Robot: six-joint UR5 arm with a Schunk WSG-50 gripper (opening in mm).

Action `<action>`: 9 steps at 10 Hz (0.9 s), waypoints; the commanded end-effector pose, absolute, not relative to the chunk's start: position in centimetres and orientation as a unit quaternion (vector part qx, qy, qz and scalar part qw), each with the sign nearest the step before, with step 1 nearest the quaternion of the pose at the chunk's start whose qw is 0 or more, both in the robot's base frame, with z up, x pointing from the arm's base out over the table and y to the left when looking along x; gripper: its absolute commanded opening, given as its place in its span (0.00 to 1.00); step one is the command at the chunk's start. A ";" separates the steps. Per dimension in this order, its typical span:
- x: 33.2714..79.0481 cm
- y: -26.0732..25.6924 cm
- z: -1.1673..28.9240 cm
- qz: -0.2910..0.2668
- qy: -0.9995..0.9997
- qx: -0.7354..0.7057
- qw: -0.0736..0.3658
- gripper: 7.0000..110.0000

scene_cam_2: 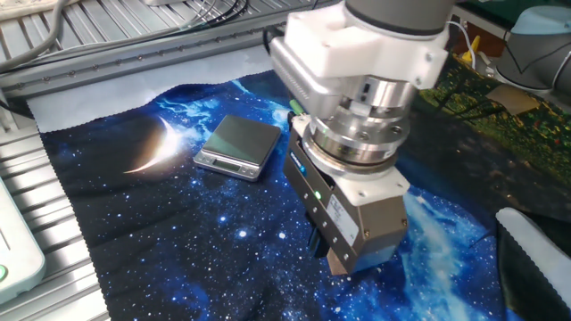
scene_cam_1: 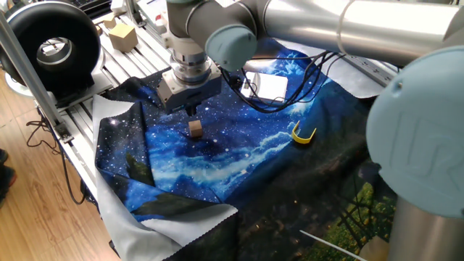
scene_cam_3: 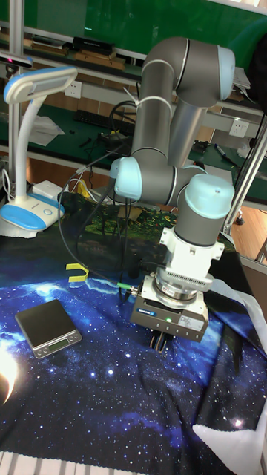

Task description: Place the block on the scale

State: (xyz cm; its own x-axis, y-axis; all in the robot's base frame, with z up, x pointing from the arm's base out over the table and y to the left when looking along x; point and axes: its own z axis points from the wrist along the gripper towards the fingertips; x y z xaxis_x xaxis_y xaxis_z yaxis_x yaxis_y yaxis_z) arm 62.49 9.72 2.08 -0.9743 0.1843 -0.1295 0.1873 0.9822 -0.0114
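Gripper (scene_cam_1: 191, 112) points straight down over the starry blue cloth (scene_cam_1: 217, 156), hung from a wrist whose last joints stack vertically above it, while the grey upper arm stretches away across the table in one fixed view. In that view the dark fingertips hang just above and slightly behind the block (scene_cam_1: 195, 128), with a gap between them and the cube. The block sits alone on the cloth, flat on one face, untouched. The jaws are nearly closed: in the tall fixed view the fingers show close together under the gripper body.

In the tall fixed view the gripper (scene_cam_3: 161, 342) hangs low over the cloth, its body level, a small green light on its side, and the arm curls up and back over it in a tall arch. The block is hidden there. The scale (scene_cam_3: 47, 328) lies flat on the cloth well to the side of the gripper, with a yellow curved piece (scene_cam_3: 76, 272) beyond it.

In the other fixed view the scale (scene_cam_2: 238, 145) rests near the cloth's far edge, its platform bare, and the gripper body fills the foreground.
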 end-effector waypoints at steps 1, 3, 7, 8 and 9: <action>61.5 9.2 2.3 -0.029 0.993 0.096 0.064 0.00; 60.9 9.5 2.6 -0.025 0.993 0.101 0.055 0.00; 58.6 9.9 3.1 -0.026 0.994 0.105 0.021 0.00; 58.5 9.9 3.2 -0.025 0.994 0.105 0.020 0.00; 58.5 10.1 3.2 -0.023 0.994 0.105 0.019 0.00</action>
